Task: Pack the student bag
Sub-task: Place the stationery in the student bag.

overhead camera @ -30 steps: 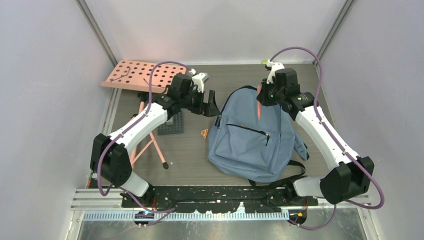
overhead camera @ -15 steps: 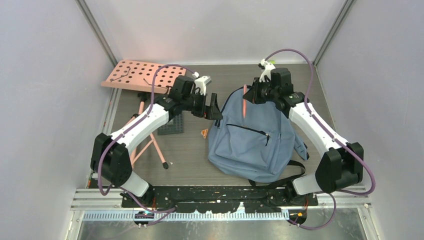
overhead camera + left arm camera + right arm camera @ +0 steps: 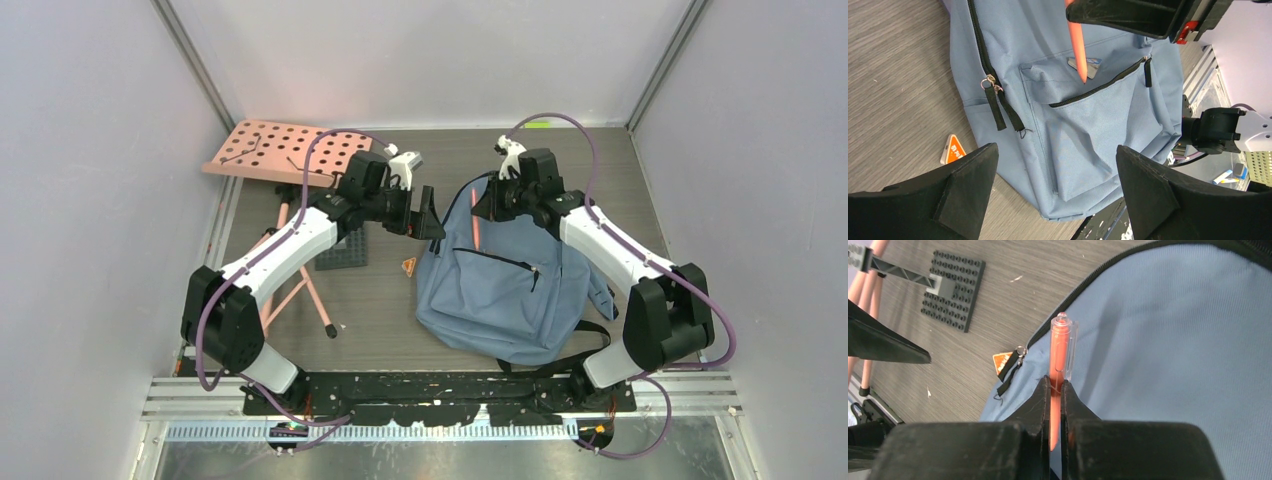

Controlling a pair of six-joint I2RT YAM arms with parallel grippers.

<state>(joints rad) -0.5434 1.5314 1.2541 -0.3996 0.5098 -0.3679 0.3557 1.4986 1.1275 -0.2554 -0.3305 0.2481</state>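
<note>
The right gripper (image 3: 1055, 385) was clenched on a single orange pen (image 3: 1062, 347), both fingers pinching the barrel while the clear-sleeved end stuck out past the tips. It hung over the upper part of the student bag (image 3: 500, 290); whether the pen touched the fabric could not be told. The left gripper (image 3: 425, 215) was released, its jaws wide apart and holding nothing, just beside the bag's left edge.

The one bag lay flat on the table (image 3: 380, 320), right of centre, front pocket up and black straps trailing toward the near edge. One orange triangular tag (image 3: 408, 265) lay on the table just beside its left side. Further left were one black studded baseplate (image 3: 343, 247), one pink pegboard (image 3: 280, 150) near the far-left corner, and a pink-legged stand (image 3: 305, 285).

Only the top view showed the pegboard and both arms together. The left wrist view showed two black zipper pulls (image 3: 998, 105) hanging side by side, the front pocket zipper (image 3: 1098, 87) and a small grey label (image 3: 1088, 64) above it. The right wrist view alone showed the pinch on the pen close up.
</note>
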